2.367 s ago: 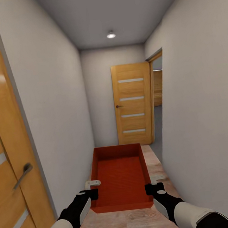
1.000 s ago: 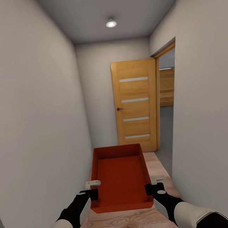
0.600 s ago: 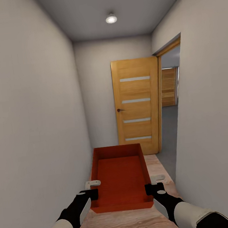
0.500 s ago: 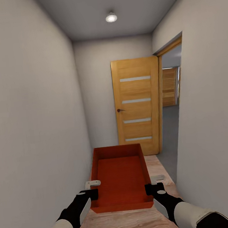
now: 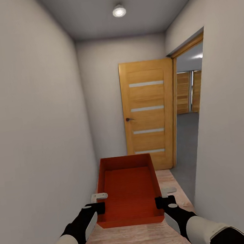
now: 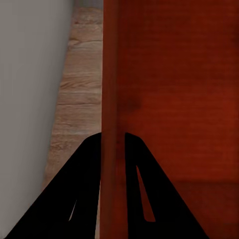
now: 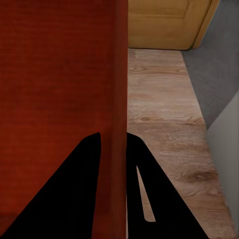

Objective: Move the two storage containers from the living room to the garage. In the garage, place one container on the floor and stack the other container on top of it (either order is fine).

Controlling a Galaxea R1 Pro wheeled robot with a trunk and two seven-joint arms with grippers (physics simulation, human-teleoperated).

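I see the left gripper [image 5: 99, 200] clamped on the left wall of the orange-red open-topped rectangular storage container [image 5: 129, 189]; in the left wrist view its dark fingers [image 6: 84, 184] straddle that wall. The right gripper [image 5: 165, 194] is likewise closed on the right wall, fingers [image 7: 142, 184] on either side. The container sits level between both arms, above the light wood plank floor [image 5: 132, 242]. Farther on, an orange-brown wooden door [image 5: 148, 115] stands open; right of it, the grey concrete floor [image 5: 187, 145] of the next room.
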